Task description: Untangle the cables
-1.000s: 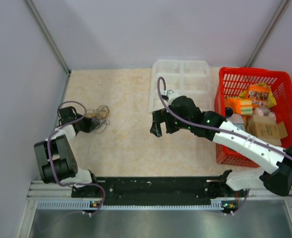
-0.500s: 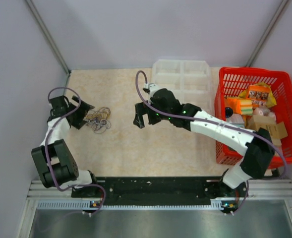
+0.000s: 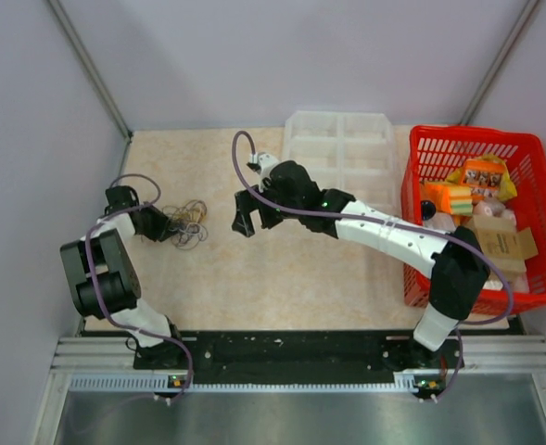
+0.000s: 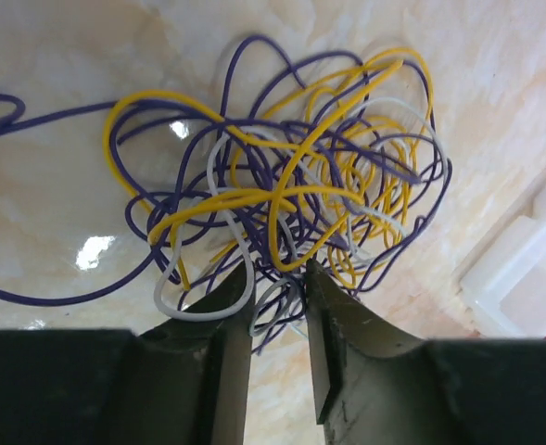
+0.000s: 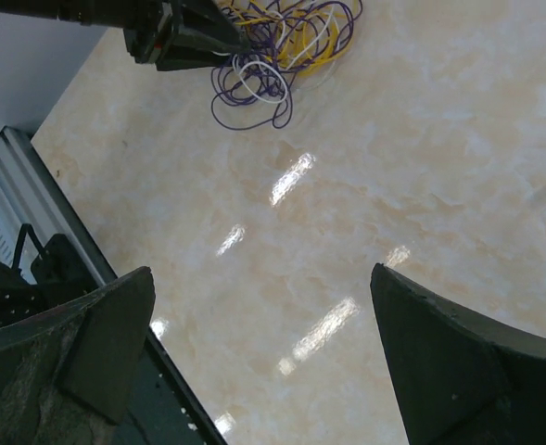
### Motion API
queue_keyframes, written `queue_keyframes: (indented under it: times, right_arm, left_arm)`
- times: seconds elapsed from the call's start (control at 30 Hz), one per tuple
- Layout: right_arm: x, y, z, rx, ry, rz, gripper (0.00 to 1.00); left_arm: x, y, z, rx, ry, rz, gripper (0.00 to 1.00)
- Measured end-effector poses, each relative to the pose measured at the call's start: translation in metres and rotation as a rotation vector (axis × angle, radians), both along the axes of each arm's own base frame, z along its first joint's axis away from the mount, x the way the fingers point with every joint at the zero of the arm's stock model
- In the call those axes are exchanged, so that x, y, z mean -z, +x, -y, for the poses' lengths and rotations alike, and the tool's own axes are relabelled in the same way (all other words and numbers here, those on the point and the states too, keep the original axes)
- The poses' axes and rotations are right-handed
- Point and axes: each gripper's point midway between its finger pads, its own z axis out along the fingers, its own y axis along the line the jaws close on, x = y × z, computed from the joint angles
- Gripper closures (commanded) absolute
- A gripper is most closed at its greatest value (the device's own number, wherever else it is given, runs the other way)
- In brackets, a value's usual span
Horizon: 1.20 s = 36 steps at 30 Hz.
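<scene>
Top view: cables (image 3: 188, 223), a roundish clump with no clear long axis, at the worktop's (image 3: 254, 278) left by the left gripper (image 3: 167, 225); left wrist: tangle (image 4: 291, 176) spread crosswise, jaws narrowly apart astride its near strands; right wrist: right gripper (image 5: 261, 273) jaws wide apart, empty, well apart from the cables.

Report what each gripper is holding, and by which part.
Right gripper: nothing, jaws wide apart. Left gripper: its jaws straddle a few strands at the near edge of the cables, with a narrow gap showing. Whether the strands are pinched cannot be told.
</scene>
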Motion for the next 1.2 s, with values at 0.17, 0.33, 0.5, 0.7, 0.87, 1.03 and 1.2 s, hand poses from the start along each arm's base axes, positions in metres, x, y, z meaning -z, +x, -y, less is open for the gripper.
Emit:
queue_keyframes:
  times: [0.17, 0.33, 0.5, 0.7, 0.87, 1.03, 1.2]
  right_arm:
    - [0.0, 0.002, -0.004, -0.027, 0.002, 0.03, 0.13]
    - [0.024, 0.003, -0.022, -0.031, 0.006, -0.04, 0.3]
    - [0.062, -0.011, -0.048, -0.011, 0.007, -0.166, 0.34]
    - [0.066, -0.035, -0.073, -0.121, 0.073, -0.177, 0.45]
    - [0.101, -0.034, -0.051, -0.175, -0.011, -0.093, 0.49]
    - [0.105, -0.018, -0.04, -0.198, -0.032, -0.059, 0.55]
    - [0.103, -0.009, -0.053, -0.219, -0.018, -0.048, 0.58]
  left_arm:
    - [-0.002, -0.018, 0.014, 0.026, -0.031, 0.028, 1.0]
    - [-0.016, -0.044, 0.039, 0.059, -0.082, 0.098, 1.0]
    - [-0.029, -0.072, 0.078, 0.117, -0.144, 0.163, 1.0]
    - [-0.026, -0.094, 0.105, 0.136, -0.239, 0.162, 1.0]
    - [-0.031, -0.094, 0.109, 0.148, -0.264, 0.174, 1.0]
    - [-0.037, -0.094, 0.112, 0.163, -0.283, 0.191, 1.0]
    - [-0.039, -0.094, 0.114, 0.171, -0.289, 0.198, 1.0]
